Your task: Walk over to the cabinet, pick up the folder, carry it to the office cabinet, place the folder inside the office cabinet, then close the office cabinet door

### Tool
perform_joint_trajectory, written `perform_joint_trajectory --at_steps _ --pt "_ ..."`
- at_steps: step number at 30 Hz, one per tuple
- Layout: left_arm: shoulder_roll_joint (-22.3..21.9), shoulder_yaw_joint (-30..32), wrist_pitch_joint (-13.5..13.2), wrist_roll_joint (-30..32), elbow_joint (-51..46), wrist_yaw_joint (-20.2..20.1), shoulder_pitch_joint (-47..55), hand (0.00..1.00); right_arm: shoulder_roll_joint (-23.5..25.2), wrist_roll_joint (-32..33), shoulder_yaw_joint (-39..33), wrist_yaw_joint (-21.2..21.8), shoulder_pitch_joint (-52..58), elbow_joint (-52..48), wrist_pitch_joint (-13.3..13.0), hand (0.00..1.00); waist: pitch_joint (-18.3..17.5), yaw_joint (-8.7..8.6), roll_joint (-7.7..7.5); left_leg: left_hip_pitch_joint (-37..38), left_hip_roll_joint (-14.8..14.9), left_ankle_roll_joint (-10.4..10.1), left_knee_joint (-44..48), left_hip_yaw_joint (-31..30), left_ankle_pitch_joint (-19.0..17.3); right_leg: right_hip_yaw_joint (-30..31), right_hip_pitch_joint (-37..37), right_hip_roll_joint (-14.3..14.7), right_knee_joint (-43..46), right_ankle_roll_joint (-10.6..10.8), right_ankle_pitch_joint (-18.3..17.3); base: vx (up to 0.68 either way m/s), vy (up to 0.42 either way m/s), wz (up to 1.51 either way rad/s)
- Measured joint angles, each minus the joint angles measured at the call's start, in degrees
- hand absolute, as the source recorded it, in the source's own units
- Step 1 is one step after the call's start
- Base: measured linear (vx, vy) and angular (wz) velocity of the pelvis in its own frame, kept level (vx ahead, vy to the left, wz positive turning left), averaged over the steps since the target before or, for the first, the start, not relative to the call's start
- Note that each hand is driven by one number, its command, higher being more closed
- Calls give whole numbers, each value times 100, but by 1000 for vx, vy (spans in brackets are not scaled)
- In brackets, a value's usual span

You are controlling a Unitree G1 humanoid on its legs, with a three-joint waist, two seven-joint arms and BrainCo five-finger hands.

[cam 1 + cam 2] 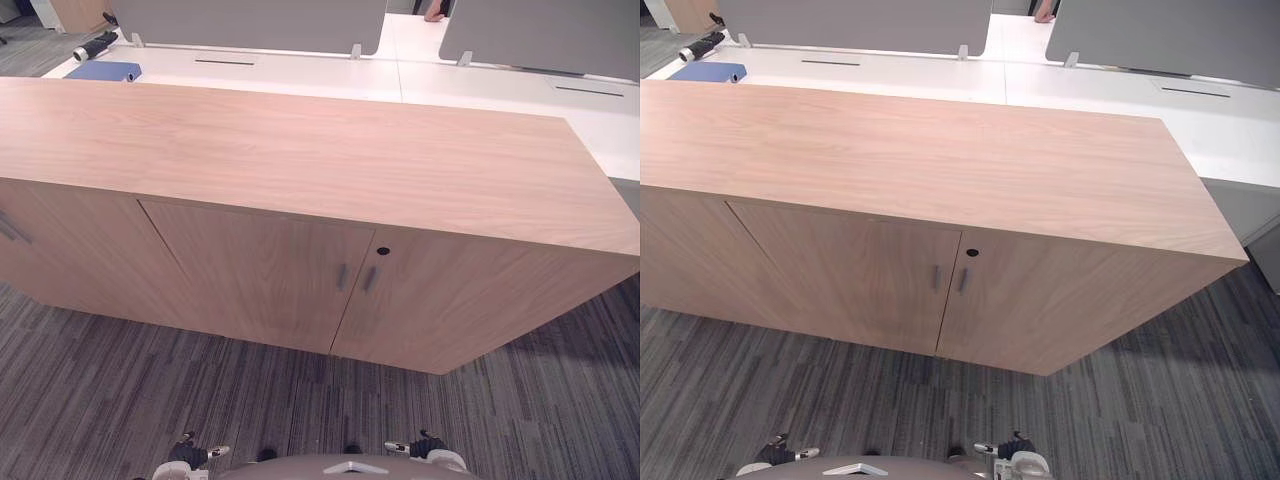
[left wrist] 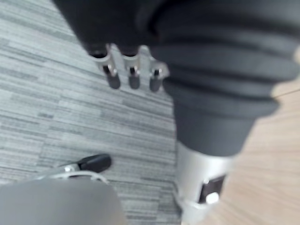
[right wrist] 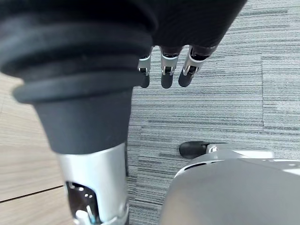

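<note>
Two relaxed, empty hands: left hand (image 2: 134, 76), right hand (image 3: 166, 75); blue folder (image 1: 103, 71) partly hidden behind cabinet (image 1: 300, 150).

cabinet (image 1: 300, 150): light woodgrain | carpet (image 1: 100, 400): grey streaked | folder (image 1: 103, 71): blue

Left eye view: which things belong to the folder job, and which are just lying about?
Job: blue folder; wooden cabinet, doors closed; left hand and right hand, both open and empty.
Lying about: black-and-silver roll beside the folder; white desks; grey divider panels.
</note>
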Motion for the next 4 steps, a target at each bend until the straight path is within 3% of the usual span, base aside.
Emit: perform_joint_trajectory --at_steps 4 --pt "0 -13 26 -2 0 4 -7 0 0 0 -1 2 2 2 1 0 1 0 -1 22 0 0 0 -1 0 -2 43 0 1 -1 1 0 0 0"
